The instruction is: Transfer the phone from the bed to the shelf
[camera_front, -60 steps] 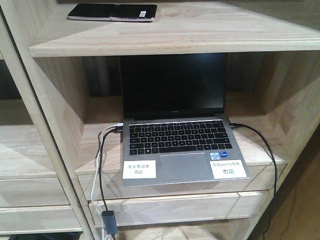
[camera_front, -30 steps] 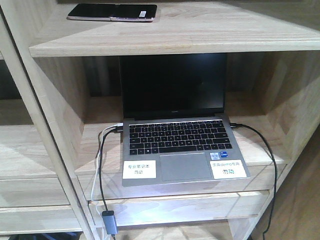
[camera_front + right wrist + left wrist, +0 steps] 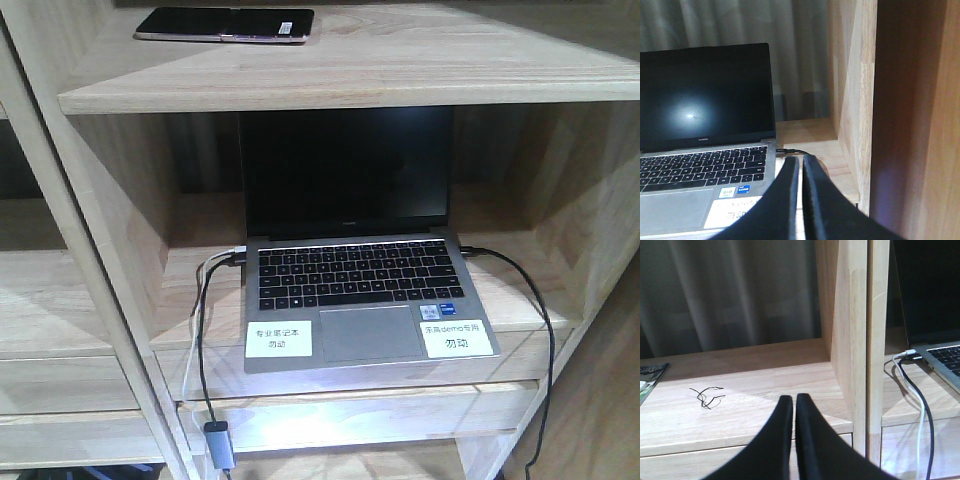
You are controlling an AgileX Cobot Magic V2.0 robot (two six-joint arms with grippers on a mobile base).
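The phone (image 3: 224,24) lies flat on the top board of the shelf (image 3: 420,70), above the open laptop (image 3: 355,270). My left pincer (image 3: 794,402) is pressed closed over the neighbouring board, holding nothing; my right pincer (image 3: 801,162) is closed too, beside the laptop.

You see an open grey laptop (image 3: 350,270) with its screen dark and two white stickers (image 3: 279,338) on the palm rest, one on each side of the trackpad. A black cable (image 3: 203,350) and a white cable (image 3: 918,405) leave its left side and hang down to a small grey adapter (image 3: 219,443). Another black cable (image 3: 530,300) runs from its right side. Off to the left you find a small tangle of thin black wire (image 3: 706,396), a magazine corner (image 3: 650,377) and a grey curtain (image 3: 730,290) behind.
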